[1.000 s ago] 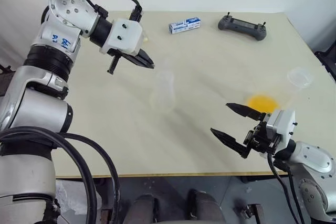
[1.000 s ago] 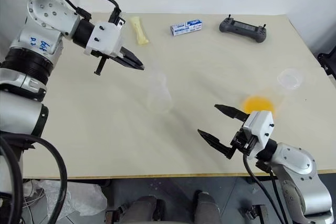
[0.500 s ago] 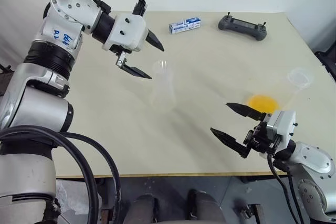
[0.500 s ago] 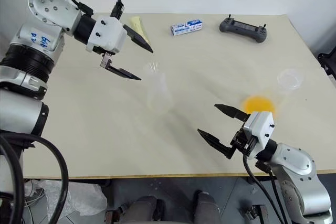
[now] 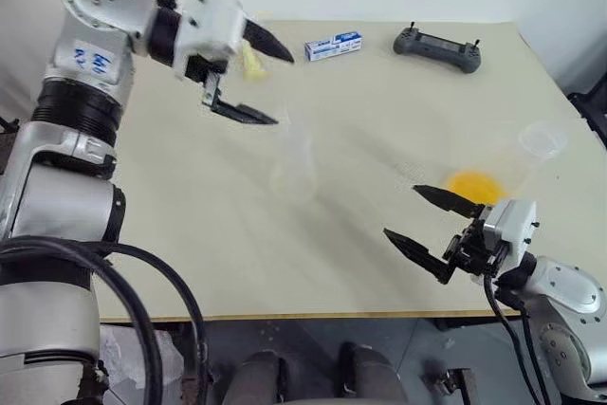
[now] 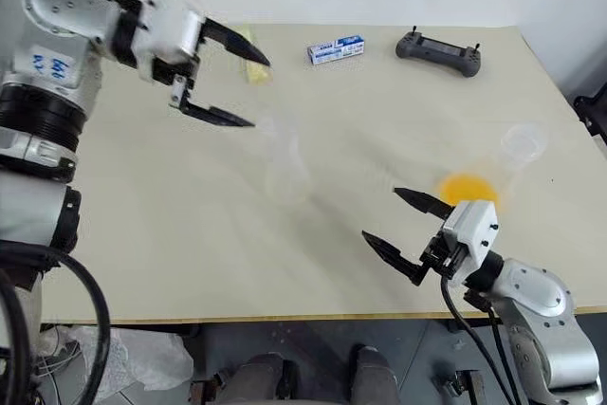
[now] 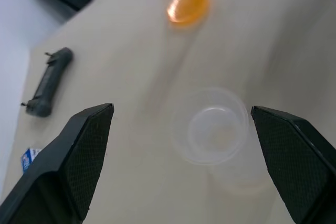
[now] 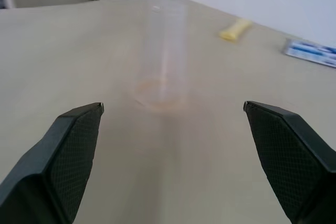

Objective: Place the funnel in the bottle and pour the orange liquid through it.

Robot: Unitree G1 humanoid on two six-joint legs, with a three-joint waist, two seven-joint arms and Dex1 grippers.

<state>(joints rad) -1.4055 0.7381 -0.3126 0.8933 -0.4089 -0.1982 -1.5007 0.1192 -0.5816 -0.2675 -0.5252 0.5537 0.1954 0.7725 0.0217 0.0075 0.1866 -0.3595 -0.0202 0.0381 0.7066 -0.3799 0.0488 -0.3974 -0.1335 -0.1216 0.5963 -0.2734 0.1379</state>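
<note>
Pale desk (image 5: 190, 253): bottle (image 5: 296, 163) mid-desk, funnel (image 7: 211, 127) seated in its neck.
Orange liquid (image 5: 473, 184) waits in its flask toward the right edge; left gripper (image 5: 256, 81) released beside the funnel, right gripper (image 5: 429, 223) spread, empty, seemingly readied to pour.

The bottle (image 5: 295, 160) is located mid-table (image 5: 190, 263) with the funnel (image 7: 210, 125) seated in its neck, the flask of orange liquid (image 5: 474, 184) to its right, and the packet (image 6: 248, 52), box (image 5: 333, 46) and controller (image 5: 437, 47) along the far edge.
</note>
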